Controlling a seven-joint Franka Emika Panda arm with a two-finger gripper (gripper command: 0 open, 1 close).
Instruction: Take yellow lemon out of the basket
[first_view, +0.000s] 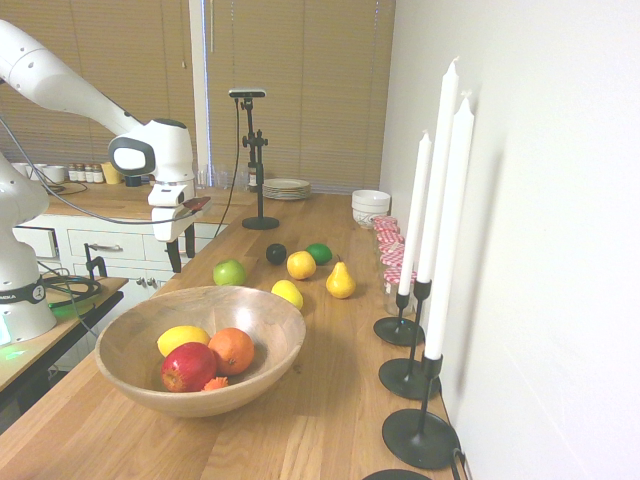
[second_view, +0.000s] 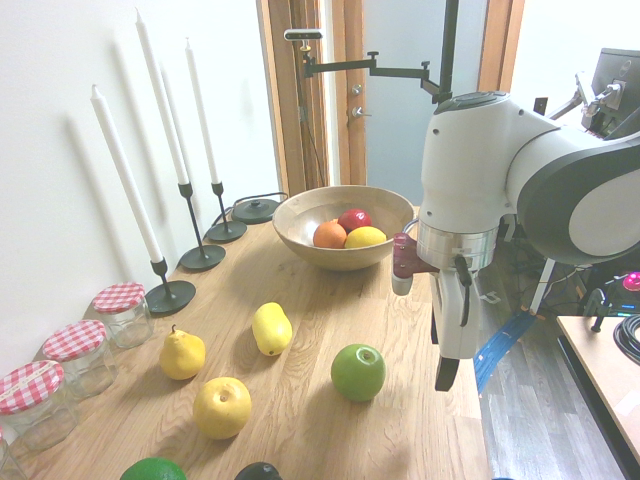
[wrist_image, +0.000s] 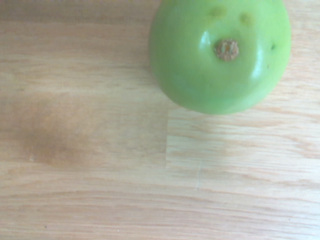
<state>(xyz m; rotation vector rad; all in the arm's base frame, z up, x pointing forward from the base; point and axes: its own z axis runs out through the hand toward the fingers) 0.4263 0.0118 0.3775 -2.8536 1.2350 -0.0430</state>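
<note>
The yellow lemon (first_view: 183, 338) (second_view: 365, 237) lies in the wooden basket (first_view: 270, 320) (second_view: 300, 215), beside an orange (first_view: 231, 350) and a red fruit (first_view: 188, 367). My gripper (first_view: 182, 262) (second_view: 450, 375) hangs open and empty above the table's edge, well away from the basket. It is close to a green apple (first_view: 229, 272) (second_view: 358, 372), and that apple (wrist_image: 220, 55) fills the upper right of the wrist view from above.
Loose fruit lies on the table beyond the basket: a pale lemon (first_view: 287, 293), a pear (first_view: 340, 281), a yellow-orange fruit (first_view: 301, 265), a lime (first_view: 319, 253) and a dark fruit (first_view: 276, 254). Tall candles (first_view: 440, 200) and red-lidded jars (second_view: 120, 310) line the wall.
</note>
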